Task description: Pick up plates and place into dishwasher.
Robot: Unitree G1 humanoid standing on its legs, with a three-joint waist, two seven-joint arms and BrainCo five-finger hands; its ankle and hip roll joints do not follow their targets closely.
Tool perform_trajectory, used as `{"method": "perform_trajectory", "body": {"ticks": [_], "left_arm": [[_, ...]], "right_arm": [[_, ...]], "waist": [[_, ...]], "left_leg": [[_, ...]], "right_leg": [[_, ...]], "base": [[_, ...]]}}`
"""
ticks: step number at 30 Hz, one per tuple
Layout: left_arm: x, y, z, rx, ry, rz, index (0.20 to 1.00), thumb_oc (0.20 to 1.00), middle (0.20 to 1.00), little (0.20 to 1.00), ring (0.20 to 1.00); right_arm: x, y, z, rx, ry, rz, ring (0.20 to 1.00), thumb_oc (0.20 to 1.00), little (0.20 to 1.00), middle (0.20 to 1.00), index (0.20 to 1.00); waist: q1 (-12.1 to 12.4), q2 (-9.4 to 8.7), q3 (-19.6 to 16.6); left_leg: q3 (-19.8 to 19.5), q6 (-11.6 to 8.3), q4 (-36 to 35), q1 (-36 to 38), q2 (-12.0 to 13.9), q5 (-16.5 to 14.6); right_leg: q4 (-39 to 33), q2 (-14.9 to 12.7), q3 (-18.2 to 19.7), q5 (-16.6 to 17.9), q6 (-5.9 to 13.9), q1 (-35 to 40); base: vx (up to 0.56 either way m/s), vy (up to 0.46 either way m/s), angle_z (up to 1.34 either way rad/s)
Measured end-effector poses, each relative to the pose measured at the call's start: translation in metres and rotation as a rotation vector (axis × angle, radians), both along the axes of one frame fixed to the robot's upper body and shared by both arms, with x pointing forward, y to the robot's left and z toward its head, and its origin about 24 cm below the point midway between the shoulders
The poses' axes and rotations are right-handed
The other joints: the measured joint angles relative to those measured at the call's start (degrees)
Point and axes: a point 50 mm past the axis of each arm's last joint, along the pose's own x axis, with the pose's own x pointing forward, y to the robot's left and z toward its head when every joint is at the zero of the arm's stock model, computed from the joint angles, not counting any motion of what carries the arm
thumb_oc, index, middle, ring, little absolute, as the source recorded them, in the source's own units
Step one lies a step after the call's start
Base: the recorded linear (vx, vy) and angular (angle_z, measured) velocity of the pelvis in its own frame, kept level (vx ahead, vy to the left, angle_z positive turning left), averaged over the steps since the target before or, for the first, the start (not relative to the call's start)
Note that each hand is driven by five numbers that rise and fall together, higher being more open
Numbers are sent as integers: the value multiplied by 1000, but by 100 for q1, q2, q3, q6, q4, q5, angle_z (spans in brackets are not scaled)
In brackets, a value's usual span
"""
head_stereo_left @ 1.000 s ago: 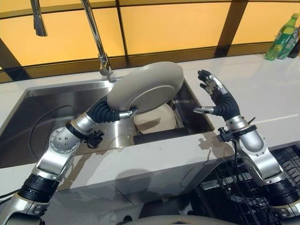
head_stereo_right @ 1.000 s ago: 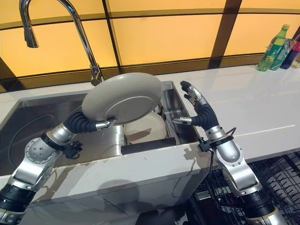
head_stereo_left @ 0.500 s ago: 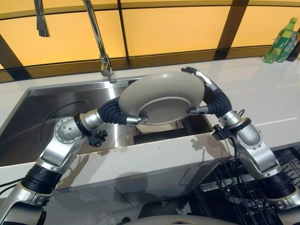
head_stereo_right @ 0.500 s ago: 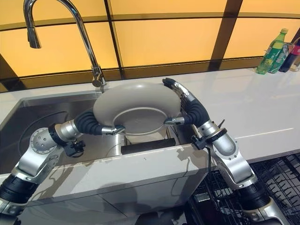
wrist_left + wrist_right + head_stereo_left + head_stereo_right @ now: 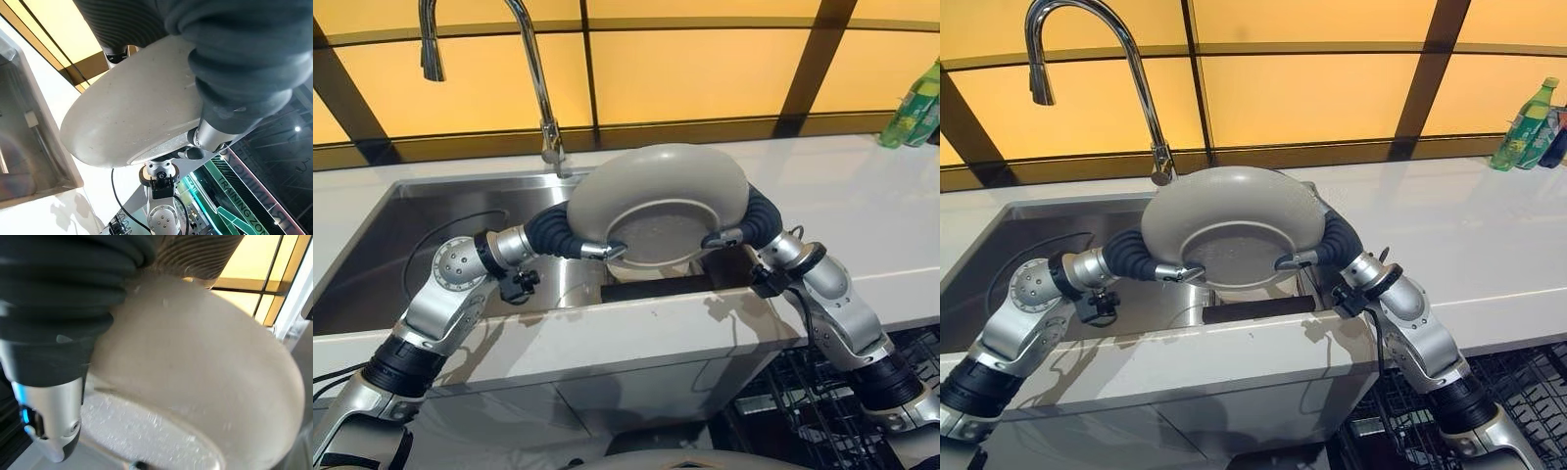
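The white table [image 5: 862,196] runs across the scene under a row of yellow wall panels [image 5: 1312,88], with a steel sink [image 5: 421,245] sunk into its left half and a tall curved tap [image 5: 1141,88] standing at the sink's back edge. Below the table's front edge on the right, the black wire rack of the dishwasher [image 5: 803,392] shows beside the right arm. A large pale grey plate [image 5: 656,196] is held up above the right end of the sink, tilted so that its underside and foot ring face the camera, its top rim level with the back of the sink. Both hands are at it. The left hand [image 5: 570,237] grips the plate's left rim: its thumb lies across the underside near the foot ring while the fingers go behind the plate, so it pinches the rim. The right hand [image 5: 1317,250] is still open around the right rim, thumb by the underside and fingers out of sight behind. In the right wrist view the thumb [image 5: 51,426] stands open close beside the plate. Under the plate, in the sink, a dark strip [image 5: 1258,309] lies along the near wall. Green bottles [image 5: 1526,124] stand at the far right end of the table, well apart from the plate.
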Motion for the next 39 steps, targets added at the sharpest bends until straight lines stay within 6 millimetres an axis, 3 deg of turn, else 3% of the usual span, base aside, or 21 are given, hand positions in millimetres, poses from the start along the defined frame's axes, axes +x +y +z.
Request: {"method": "perform_trajectory", "body": {"ticks": [1,2,3,4,12,25,28,36,39], "left_arm": [[0,0,0,3,2,-2,200,200,200,200,200],[0,1,-1,4,5,-2,200,200,200,200,200],[0,1,-1,4,8,-3,200,200,200,200,200],[0,1,-1,5,13,-9,200,200,200,200,200],[1,4,0,1,31,-17,200,200,200,200,200],[3,3,-1,-49,44,-1,200,200,200,200,200],[4,2,-1,-80,43,28,1000,1000,1000,1000,1000],[18,1,-12,-297,71,325,1000,1000,1000,1000,1000],[19,10,-13,-358,48,453,1000,1000,1000,1000,1000]], "right_arm": [[0,0,-1,-11,10,21,887,887,887,887,887],[-1,0,-2,-15,23,42,567,567,567,567,567],[-1,0,-2,-23,33,66,325,325,325,325,325],[-2,-1,-3,-38,40,92,200,200,200,200,200],[-5,-2,-1,-34,49,175,200,200,200,200,200],[-4,2,-1,93,34,120,200,200,200,200,200],[-3,3,-1,119,32,104,200,200,200,200,200],[-1,10,-3,151,33,39,200,200,200,200,200],[1,7,-3,173,38,-20,200,200,200,200,200]], "waist": [[0,-2,-11],[-1,-4,-24],[-3,-7,-33],[-5,-9,-39],[-8,-73,-110],[-37,-73,-124],[-37,-74,-128],[-33,-96,-231],[-38,-121,-248]], "left_leg": [[1,0,0,0,0,0],[1,0,-2,0,0,0],[3,11,-4,1,0,-7],[6,19,-5,2,0,-11],[25,28,-8,16,0,-17],[166,8,-15,79,6,-37],[167,8,-15,79,6,-37],[172,4,-16,80,21,-42],[180,-2,-17,79,41,-46]], "right_leg": [[0,0,0,0,0,0],[0,0,0,0,0,0],[0,0,1,0,0,-2],[0,0,3,0,0,-3],[0,1,23,2,0,-9],[3,2,153,11,4,-48],[4,2,154,11,4,-47],[8,21,157,14,0,-55],[9,42,165,18,-6,-63]], "base": [[0,0,0],[0,0,0],[0,0,0],[0,0,0],[1,-1,0],[-1,-3,-4],[0,0,0],[0,0,0],[0,0,0]]}}
